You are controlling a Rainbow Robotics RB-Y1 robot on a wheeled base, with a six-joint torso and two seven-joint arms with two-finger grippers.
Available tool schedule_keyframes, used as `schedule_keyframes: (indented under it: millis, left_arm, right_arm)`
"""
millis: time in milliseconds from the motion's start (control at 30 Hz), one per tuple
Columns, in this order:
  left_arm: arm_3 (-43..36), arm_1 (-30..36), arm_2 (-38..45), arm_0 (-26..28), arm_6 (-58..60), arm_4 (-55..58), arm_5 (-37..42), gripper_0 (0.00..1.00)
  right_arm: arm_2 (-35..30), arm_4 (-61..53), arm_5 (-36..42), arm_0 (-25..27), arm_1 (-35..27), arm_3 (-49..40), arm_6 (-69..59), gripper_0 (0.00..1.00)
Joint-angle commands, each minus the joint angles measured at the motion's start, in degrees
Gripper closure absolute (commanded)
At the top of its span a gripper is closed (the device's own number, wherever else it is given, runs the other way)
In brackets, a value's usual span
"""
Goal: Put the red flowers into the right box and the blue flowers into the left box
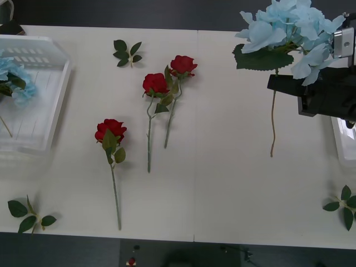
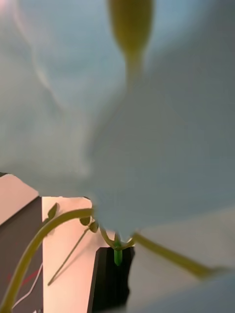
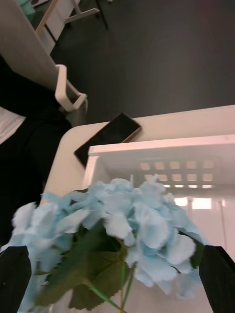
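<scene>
My right gripper [image 1: 281, 83] is at the table's far right, shut on a blue flower [image 1: 289, 30] just under its bloom. The flower is lifted and its stem [image 1: 272, 122] hangs down. Its pale petals [image 2: 147, 122] sit right against the right wrist camera. Three red flowers [image 1: 111, 130] [image 1: 156, 83] [image 1: 182, 65] lie mid-table. The slotted left box [image 1: 53, 94] holds another blue flower [image 1: 14, 83]. My left gripper [image 3: 117, 259] hovers open over that flower [image 3: 132, 220], with its black fingers [image 3: 14, 279] at either side. The right box [image 1: 342, 139] shows at the right edge, partly behind my right arm.
Loose leaf sprigs lie at the back centre [image 1: 128, 54], the front left [image 1: 28, 214] and the front right [image 1: 345, 206]. A dark phone [image 3: 107, 139] rests on the table corner behind the left box. A seam runs down the table's middle.
</scene>
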Motion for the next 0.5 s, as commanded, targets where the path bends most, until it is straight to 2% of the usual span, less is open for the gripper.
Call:
schedule_keyframes:
  millis: [33, 133, 267, 400, 500]
  left_arm:
    - [-12.15, 1.84, 2.81, 10.46, -1.78, 6.91, -0.67, 0.00]
    - [-20.59, 1.84, 2.72, 17.75, -2.04, 12.27, -0.67, 0.00]
    - [-27.10, 1.75, -1.41, 21.53, -2.48, 17.36, -0.76, 0.00]
    - [-29.56, 1.75, -7.74, 20.57, -3.19, 20.35, -0.67, 0.00]
    - [-30.70, 1.84, -14.06, 17.40, -4.59, 21.14, -0.67, 0.00]
  right_arm:
    - [3.05, -0.63, -0.44, -2.24, 1.79, -1.61, 0.62, 1.00]
    - [5.51, -0.63, -1.67, -3.56, 2.76, -1.52, 0.27, 1.00]
    - [8.77, -0.63, -3.61, -5.31, 3.81, -1.52, -0.08, 1.00]
    - [11.93, -1.42, -5.72, -7.07, 4.60, -1.52, -0.52, 1.00]
    - [14.04, -1.51, -7.30, -8.13, 5.48, -1.52, -0.69, 1.00]
